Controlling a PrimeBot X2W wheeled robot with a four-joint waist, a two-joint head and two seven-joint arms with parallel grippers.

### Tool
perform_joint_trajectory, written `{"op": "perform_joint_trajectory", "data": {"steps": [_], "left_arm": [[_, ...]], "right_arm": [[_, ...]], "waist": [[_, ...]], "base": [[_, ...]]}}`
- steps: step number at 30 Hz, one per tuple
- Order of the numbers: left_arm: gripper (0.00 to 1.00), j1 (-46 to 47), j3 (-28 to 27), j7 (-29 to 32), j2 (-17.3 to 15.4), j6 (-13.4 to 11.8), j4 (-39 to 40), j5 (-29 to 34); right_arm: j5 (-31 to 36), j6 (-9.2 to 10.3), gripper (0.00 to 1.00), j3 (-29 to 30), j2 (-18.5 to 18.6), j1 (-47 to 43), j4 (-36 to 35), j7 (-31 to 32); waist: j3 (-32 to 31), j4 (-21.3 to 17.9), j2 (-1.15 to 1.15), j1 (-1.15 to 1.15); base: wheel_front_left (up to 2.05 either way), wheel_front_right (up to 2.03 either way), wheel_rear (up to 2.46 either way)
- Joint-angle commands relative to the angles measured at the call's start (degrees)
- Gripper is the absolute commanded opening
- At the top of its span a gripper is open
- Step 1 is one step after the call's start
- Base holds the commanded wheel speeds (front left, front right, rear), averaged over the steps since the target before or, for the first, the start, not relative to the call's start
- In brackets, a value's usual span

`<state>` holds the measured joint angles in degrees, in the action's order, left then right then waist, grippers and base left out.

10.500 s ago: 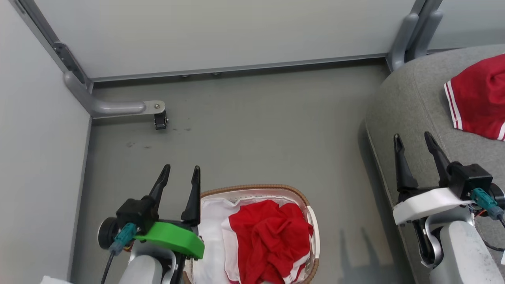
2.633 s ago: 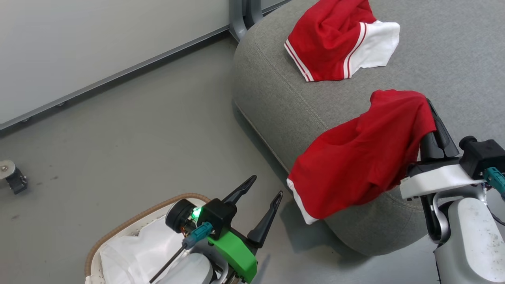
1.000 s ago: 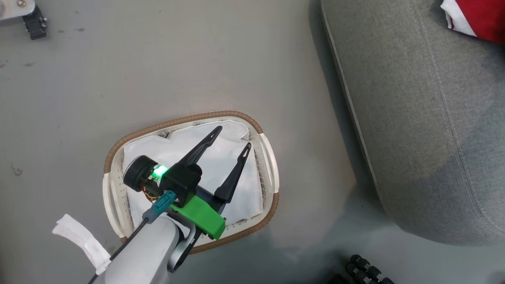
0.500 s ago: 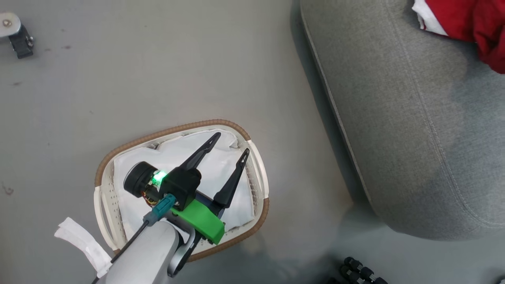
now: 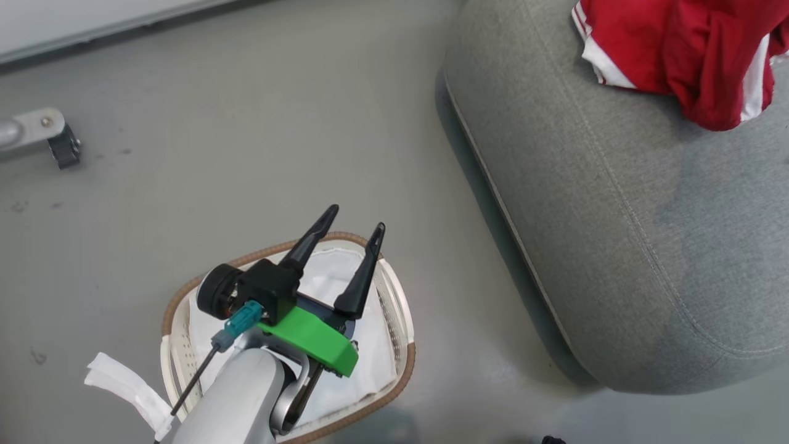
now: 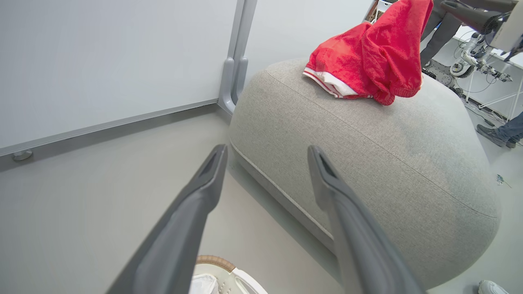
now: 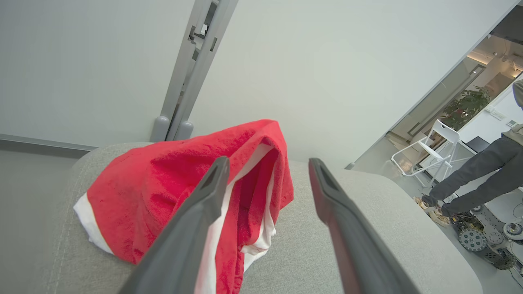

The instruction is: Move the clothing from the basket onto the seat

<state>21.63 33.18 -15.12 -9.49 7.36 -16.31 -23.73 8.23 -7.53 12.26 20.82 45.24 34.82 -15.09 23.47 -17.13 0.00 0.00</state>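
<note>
The clothing (image 5: pixel 672 49) is lying on the seat (image 5: pixel 616 216). The left gripper (image 5: pixel 356 218) is hanging released over the basket (image 5: pixel 404 333). The right gripper (image 7: pixel 267 160) is gaping empty near the clothing.

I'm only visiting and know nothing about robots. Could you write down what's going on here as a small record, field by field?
clothing: red-and-white garments heaped on the seat
seat: large grey cushion, beside the basket
basket: on the floor; only its white liner shows inside
left gripper: open, empty, above the basket
right gripper: open, empty, pointing towards the clothing
task status: looks done; no red fabric in the part of the basket that shows
</note>
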Motion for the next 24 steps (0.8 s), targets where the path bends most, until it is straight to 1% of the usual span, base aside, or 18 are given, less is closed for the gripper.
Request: {"op": "perform_joint_trajectory", "data": {"steps": [1, 6, 9, 13, 19, 24], "left_arm": [[1.00, -1.11, -1.20, -0.04, 0.56, 0.10, -0.25, -0.24], [1.00, -2.30, -5.93, -0.03, 2.46, -0.27, -1.22, -0.43], [1.00, -3.45, -9.22, -0.04, 3.29, -0.61, -1.73, 0.10], [1.00, -5.17, -14.12, -0.03, 4.44, -0.75, -1.56, -0.67], [1.00, -8.29, -21.15, -0.04, 5.57, -1.34, -0.55, 0.89], [1.00, -10.88, -25.21, -0.03, 6.07, -1.36, -0.17, 1.95]], "right_arm": [[-1.21, 0.08, 1.00, -1.02, 0.19, 0.35, -0.62, -0.10], [-4.26, 0.08, 1.00, -2.91, -1.23, 0.20, -1.55, -0.10], [-6.09, 0.08, 1.00, -3.77, -3.44, -0.90, -1.79, -0.10], [-7.13, 0.08, 1.00, -4.74, -6.72, -3.06, -2.55, -0.10], [-8.17, 0.08, 1.00, -7.24, -10.77, -7.00, -3.61, -0.10], [-9.12, 0.08, 1.00, -7.83, -13.89, -11.04, -5.49, -0.10]], "waist": [[-4.28, 0.34, 0.00, 0.00], [-8.04, 2.40, 0.00, 0.00], [-9.93, 4.19, 0.00, 0.00], [-11.82, 6.86, 0.00, 0.00], [-13.72, 11.27, 0.00, 0.00], [-15.32, 14.32, 0.00, 0.00]], "base": [[0.00, 0.00, 0.00], [0.00, 0.00, 0.00], [0.00, 0.00, 0.00], [0.00, 0.00, 0.00], [0.00, 0.00, 0.00], [0.00, 0.00, 0.00]]}}
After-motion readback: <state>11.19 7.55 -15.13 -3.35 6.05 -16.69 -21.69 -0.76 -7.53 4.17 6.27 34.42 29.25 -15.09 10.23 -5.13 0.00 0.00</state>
